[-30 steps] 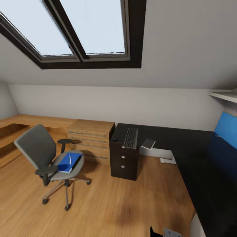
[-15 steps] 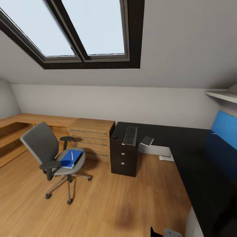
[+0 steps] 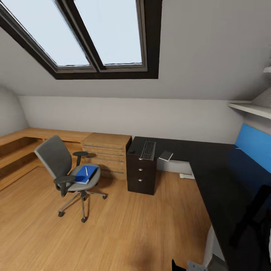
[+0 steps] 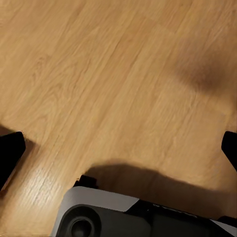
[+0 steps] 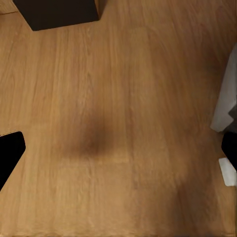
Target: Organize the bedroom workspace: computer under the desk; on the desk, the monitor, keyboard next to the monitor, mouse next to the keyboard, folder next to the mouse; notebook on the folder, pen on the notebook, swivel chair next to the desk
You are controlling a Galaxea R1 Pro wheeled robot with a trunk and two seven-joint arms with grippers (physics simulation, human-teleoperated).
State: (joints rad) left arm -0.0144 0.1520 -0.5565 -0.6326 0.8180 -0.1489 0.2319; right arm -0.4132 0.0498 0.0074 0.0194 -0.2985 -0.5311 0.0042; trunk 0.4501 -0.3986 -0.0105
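The grey swivel chair [image 3: 62, 165] stands on the wooden floor, left of the desk. The blue folder [image 3: 85, 174] lies on its seat with the pale pen [image 3: 86, 171] on top. On the black-topped desk [image 3: 210, 169] the keyboard [image 3: 148, 149] lies above the drawer unit [image 3: 141, 174], and the small grey notebook [image 3: 165, 155] lies just to its right. The computer is partly in view under the desk, but I cannot make out the mouse or the monitor. My left gripper [image 4: 118, 148] and right gripper [image 5: 118, 150] both hang open over bare floor, holding nothing.
Light wooden cabinets [image 3: 107, 150] and a low wooden counter [image 3: 22, 137] line the far left wall. A blue back panel [image 3: 254, 145] rises at the desk's right. The white and grey computer stands close to my right gripper. An unclear dark shape [image 3: 256, 218] sits at the desk's near right.
The camera has pulled back and turned, so chair, cabinets and desk look smaller and have shifted in the picture. None of the things themselves has moved.
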